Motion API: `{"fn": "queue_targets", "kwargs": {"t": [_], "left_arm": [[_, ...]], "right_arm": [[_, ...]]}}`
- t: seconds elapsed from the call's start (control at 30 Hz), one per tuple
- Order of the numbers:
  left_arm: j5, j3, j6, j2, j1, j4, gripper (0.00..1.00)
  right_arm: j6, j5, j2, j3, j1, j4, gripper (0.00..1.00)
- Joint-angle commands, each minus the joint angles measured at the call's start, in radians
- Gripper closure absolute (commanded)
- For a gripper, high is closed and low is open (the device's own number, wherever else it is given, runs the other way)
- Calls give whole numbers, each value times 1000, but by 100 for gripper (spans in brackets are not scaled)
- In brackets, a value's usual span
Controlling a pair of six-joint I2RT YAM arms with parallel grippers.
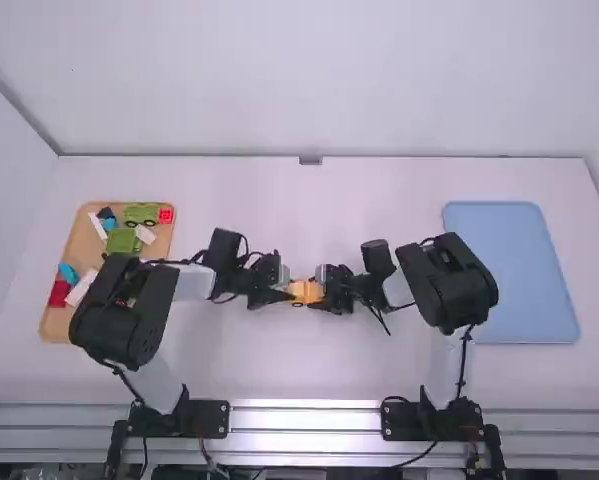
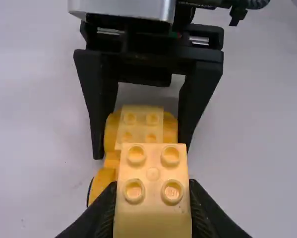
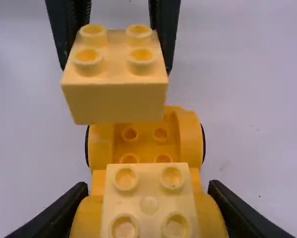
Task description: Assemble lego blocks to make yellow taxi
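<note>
My left gripper point(image 1: 291, 291) and right gripper point(image 1: 320, 291) face each other mid-table around the yellow car base point(image 1: 305, 299). In the left wrist view, my left gripper point(image 2: 153, 191) is shut on a pale yellow brick point(image 2: 153, 171), four studs up. The right wrist view shows that brick point(image 3: 116, 74) raised over the studded end of the orange-yellow car base point(image 3: 190, 139). My right gripper point(image 3: 147, 192) grips the base's other end, which bears a second pale yellow brick point(image 3: 149, 206). The held brick's underside is hidden.
A tan tray point(image 1: 83, 235) at the left holds green, red, white and blue pieces; the left arm's elbow overlaps its edge. A blue tray point(image 1: 511, 270) lies at the right, beyond the right arm's elbow.
</note>
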Motion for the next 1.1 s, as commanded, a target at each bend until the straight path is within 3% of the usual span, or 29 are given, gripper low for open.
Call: {"fn": "queue_targets", "kwargs": {"t": [0.0, 1.07], "left_arm": [[22, -9, -10, 8, -8, -2, 90], [-109, -9, -11, 8, -47, 2, 98]], "right_arm": [[2, -21, 15, 9, -2, -1, 47], [2, -22, 15, 9, 12, 2, 46]]}}
